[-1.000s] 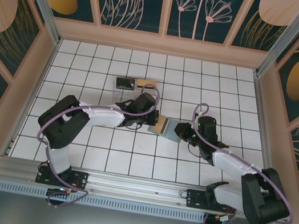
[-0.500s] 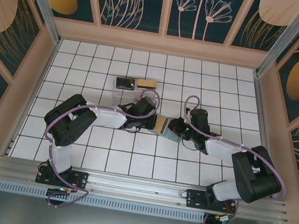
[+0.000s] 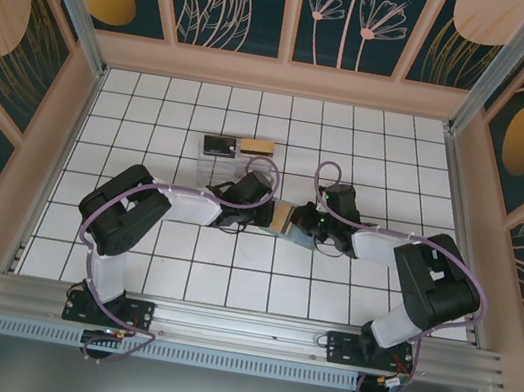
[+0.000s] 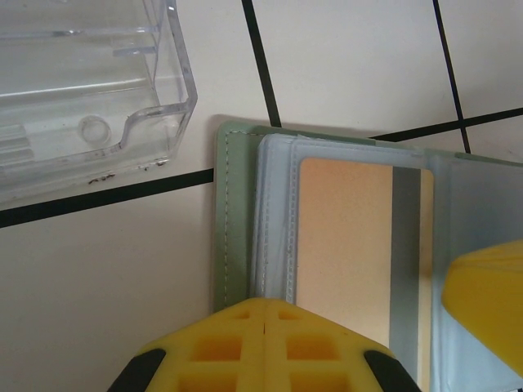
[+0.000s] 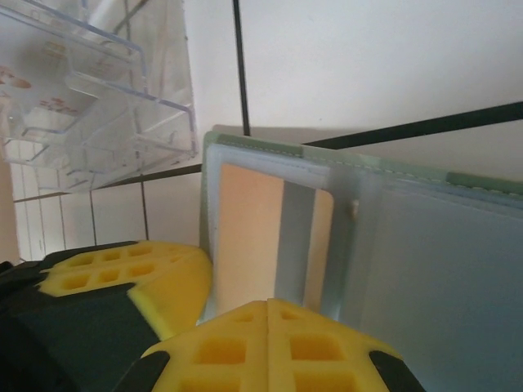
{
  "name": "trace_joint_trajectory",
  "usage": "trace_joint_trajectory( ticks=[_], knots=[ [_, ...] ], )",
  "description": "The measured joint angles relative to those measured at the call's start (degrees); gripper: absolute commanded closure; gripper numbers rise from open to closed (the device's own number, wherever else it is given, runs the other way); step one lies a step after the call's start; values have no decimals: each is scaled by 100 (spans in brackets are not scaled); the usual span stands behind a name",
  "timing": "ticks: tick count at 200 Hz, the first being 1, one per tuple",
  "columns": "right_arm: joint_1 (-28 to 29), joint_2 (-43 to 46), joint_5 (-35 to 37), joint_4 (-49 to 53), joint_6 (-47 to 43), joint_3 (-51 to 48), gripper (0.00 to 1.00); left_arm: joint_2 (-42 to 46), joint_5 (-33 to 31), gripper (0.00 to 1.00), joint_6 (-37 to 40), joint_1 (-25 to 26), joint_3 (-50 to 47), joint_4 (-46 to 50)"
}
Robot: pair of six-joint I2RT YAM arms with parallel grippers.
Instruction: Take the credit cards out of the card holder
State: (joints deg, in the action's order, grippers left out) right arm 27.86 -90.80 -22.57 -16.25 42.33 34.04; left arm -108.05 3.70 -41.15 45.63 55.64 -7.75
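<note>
Two shut grippers, basically — your left gripper (image 4: 265,320) and right gripper (image 5: 268,320) are both clenched tight, tips meeting at the near edge of the card holder (image 4: 234,245), which lies open mid-table; can't tell if either has anything pinched. One credit card (image 4: 351,237) sits under its clear sleeve. I'd guess it's light, stiff and slick, while the holder's soft and will slide — pin a panel, then draw the card out by the sleeve's open edge. Beyond sits a clear plastic box (image 4: 82,73).
</note>
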Motion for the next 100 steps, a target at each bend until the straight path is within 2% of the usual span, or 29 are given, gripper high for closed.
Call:
trace_joint_trajectory(
  ticks=[100],
  knots=[
    [0,-120,221,332,-188,24,95,0,-22,100,-68,0,0,0]
  ],
)
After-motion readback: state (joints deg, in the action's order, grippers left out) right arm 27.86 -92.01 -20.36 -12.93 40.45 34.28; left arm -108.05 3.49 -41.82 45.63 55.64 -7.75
